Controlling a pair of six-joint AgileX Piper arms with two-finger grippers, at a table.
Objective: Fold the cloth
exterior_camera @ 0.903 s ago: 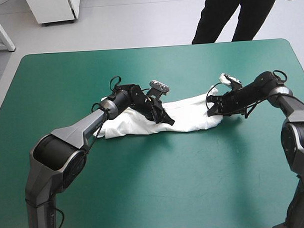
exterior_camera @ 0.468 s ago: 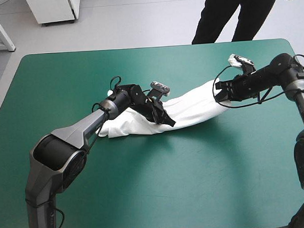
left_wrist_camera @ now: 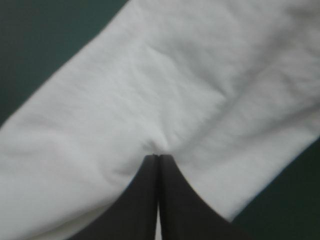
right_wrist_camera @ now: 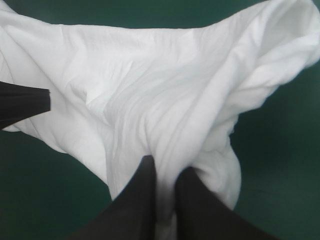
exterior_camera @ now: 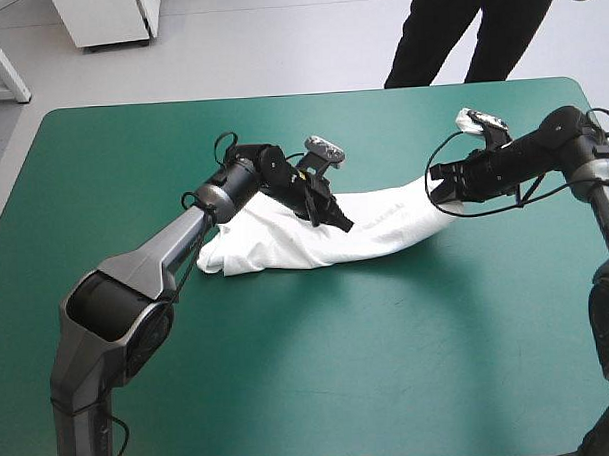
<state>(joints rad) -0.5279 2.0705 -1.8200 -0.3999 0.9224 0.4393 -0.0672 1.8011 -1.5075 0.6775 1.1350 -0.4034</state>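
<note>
The T-shirt lies near the middle of the teal-green desk as a long white band. It is bunched in a loose heap at its left end and drawn out thinner toward the right. It looks light and thoroughly limp: it creases wherever it is pinched and would likely slump rather than keep any shape given to it. A pinch through a gathered fold, or along a hem or seam, should hold better than a single loose layer, which may slip out under a pull.

The left arm reaches forward and toward the middle, low over the heap. Its wrist is bent down and the left hand is rising off the band just right of the heap. Its black fingers meet in a pointed arch and the fabric puckers at their tip, but the hand is closed on nothing.

The right arm comes in from the desk's right edge, stretched toward the left, with the right hand at the band's right end. Its fingers stand almost together with a thick gather of white cloth between them, so it is gripping the T-shirt. That end seems raised a little off the desk. From there the cloth runs fairly taut down toward the left hand, whose black tip shows farther off in the right wrist view.
</note>
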